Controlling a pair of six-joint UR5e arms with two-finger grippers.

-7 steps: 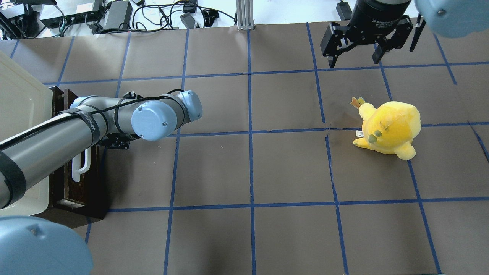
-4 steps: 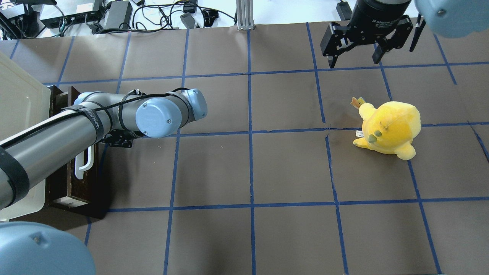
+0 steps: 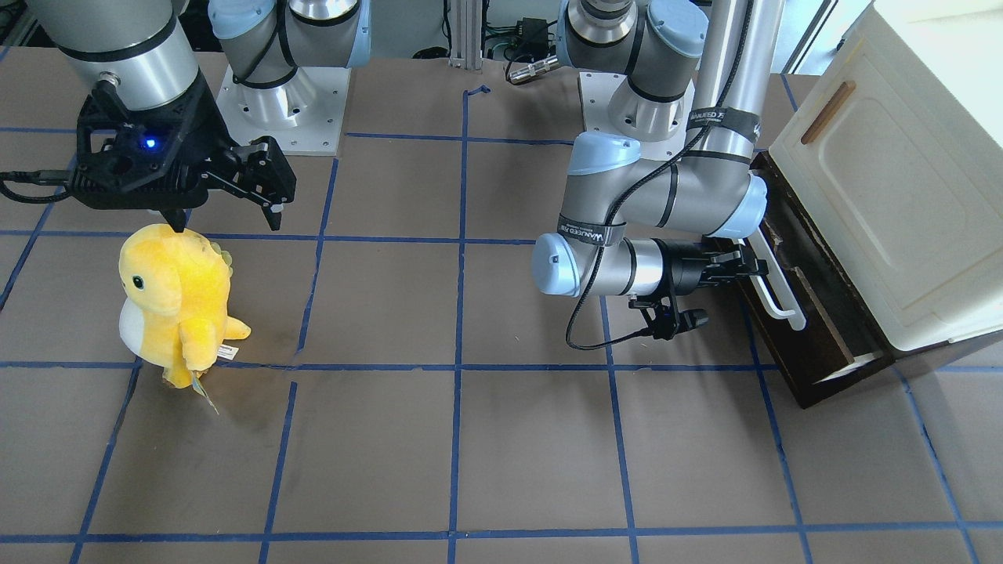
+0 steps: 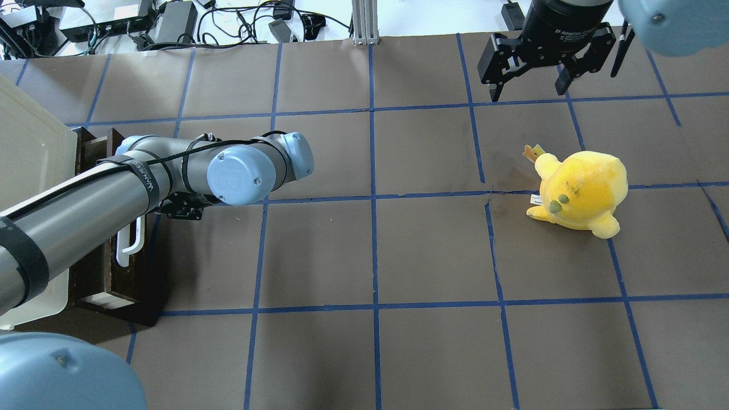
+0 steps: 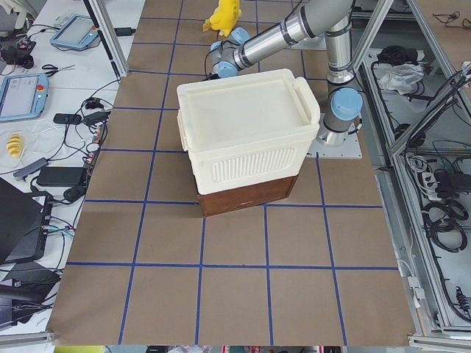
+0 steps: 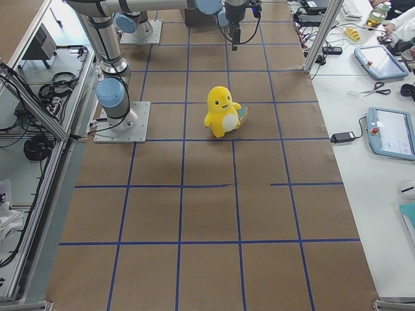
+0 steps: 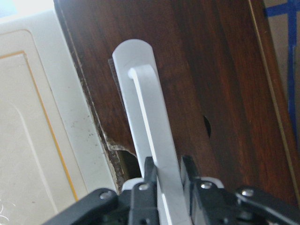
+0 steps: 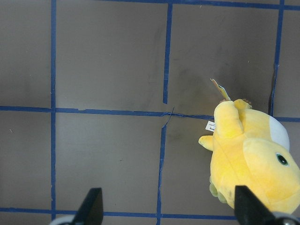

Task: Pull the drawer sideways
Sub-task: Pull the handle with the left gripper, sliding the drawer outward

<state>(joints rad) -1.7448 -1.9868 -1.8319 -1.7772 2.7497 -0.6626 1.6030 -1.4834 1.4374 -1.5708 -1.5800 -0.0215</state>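
Note:
The drawer (image 3: 807, 337) has a dark brown front and a long white bar handle (image 3: 776, 296). It sits under a cream-white cabinet (image 3: 901, 196) and stands partly out of it. My left gripper (image 3: 744, 262) is shut on the handle. The left wrist view shows both fingers clamped around the white bar (image 7: 145, 108), with the gripper (image 7: 166, 173) against the brown front (image 7: 211, 70). From overhead the handle (image 4: 131, 245) shows below my left forearm. My right gripper (image 4: 529, 85) is open and empty, hovering at the far right above the table.
A yellow plush toy (image 4: 581, 191) stands on the table on the right side, just in front of my right gripper; it also shows in the right wrist view (image 8: 253, 159). The cabinet's door has a small brown handle (image 3: 828, 112). Cables and power bricks (image 4: 171, 23) lie beyond the table's far edge.
My left gripper has moved toward the table's middle with the handle in it, and the drawer has slid further out of the cabinet. The right arm and plush have not moved.

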